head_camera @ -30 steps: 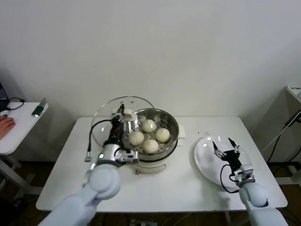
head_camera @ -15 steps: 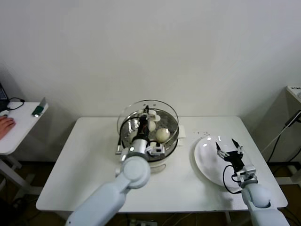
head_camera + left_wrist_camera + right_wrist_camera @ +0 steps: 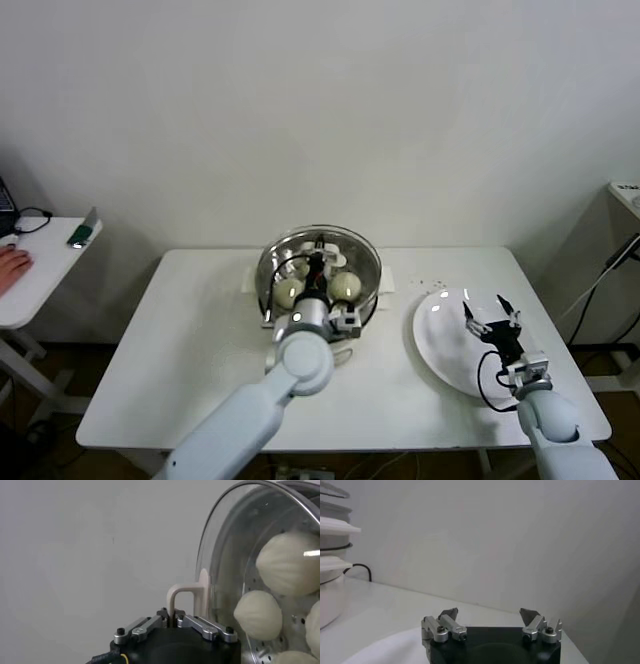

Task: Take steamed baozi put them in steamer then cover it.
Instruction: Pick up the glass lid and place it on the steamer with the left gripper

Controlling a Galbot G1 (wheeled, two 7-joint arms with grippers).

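The steel steamer stands at the table's back centre on its white pot base. Cream-white baozi lie inside it, seen through the glass in the left wrist view. The clear glass cover is just over the steamer. My left gripper is shut on the cover's cream-white bar handle, above the steamer's middle. My right gripper is open and empty over the white plate at the right.
The white plate sits near the table's right front edge. A side table with a hand and small items stands at far left. A black cable runs by the pot base.
My left gripper carried the cover from left of the steamer to over it, then lowered it toward the steamer. The right gripper barely moved.
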